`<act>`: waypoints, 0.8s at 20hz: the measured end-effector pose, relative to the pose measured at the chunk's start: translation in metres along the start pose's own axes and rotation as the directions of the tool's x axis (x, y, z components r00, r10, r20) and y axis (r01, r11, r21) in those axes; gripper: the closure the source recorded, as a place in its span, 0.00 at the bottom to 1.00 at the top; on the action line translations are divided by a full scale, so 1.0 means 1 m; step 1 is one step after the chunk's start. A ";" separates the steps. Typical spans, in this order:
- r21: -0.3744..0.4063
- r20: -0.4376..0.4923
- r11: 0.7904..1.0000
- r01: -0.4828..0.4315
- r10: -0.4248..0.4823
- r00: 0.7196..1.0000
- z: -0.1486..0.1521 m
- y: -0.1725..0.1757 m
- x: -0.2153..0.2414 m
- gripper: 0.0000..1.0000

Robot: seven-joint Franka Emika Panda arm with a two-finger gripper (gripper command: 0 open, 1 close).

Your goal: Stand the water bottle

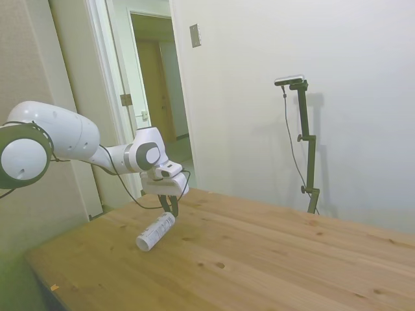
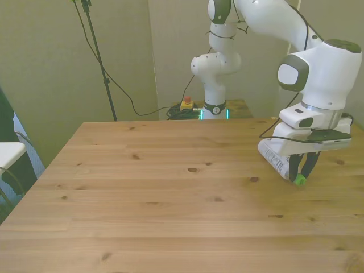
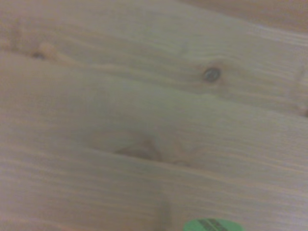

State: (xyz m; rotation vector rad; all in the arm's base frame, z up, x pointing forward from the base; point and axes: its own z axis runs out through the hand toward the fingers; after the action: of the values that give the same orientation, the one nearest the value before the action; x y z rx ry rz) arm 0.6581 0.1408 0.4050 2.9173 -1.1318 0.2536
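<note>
A wooden table (image 1: 259,253) of pale knotty planks fills the foreground. In the side view a plain white wall (image 1: 311,78) rises behind it, with a small grey plate (image 1: 195,35) high up near an open doorway (image 1: 155,78). The doorway has a white frame and leads into a dim passage with a brown door (image 1: 154,84). In the front view the wall (image 2: 57,57) looks beige, and cables (image 2: 182,111) lie on the robot's wooden stand past the table's far edge
</note>
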 end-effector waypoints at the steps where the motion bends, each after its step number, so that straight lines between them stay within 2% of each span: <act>1: 0.016 -0.012 0.999 -0.044 0.044 0.999 -0.009 -0.001 0.004 1.00; 4: 0.076 -0.067 0.986 -0.146 0.151 0.986 -0.036 -0.004 0.014 1.00; 7: 0.131 -0.169 0.969 -0.207 0.228 0.959 -0.057 -0.005 0.017 1.00; 10: 0.185 -0.280 0.950 -0.253 0.297 0.913 -0.069 -0.004 0.016 1.00; 12: 0.218 -0.362 0.939 -0.267 0.332 0.871 -0.073 0.000 0.016 1.00; 14: 0.245 -0.412 0.928 -0.282 0.363 0.836 -0.076 0.015 0.001 1.00; 16: 0.259 -0.428 0.925 -0.279 0.369 0.825 -0.077 0.015 -0.001 1.00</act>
State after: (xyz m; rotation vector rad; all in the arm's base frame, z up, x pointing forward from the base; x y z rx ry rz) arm 0.6355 0.1349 0.4803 2.5401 -1.5622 1.0612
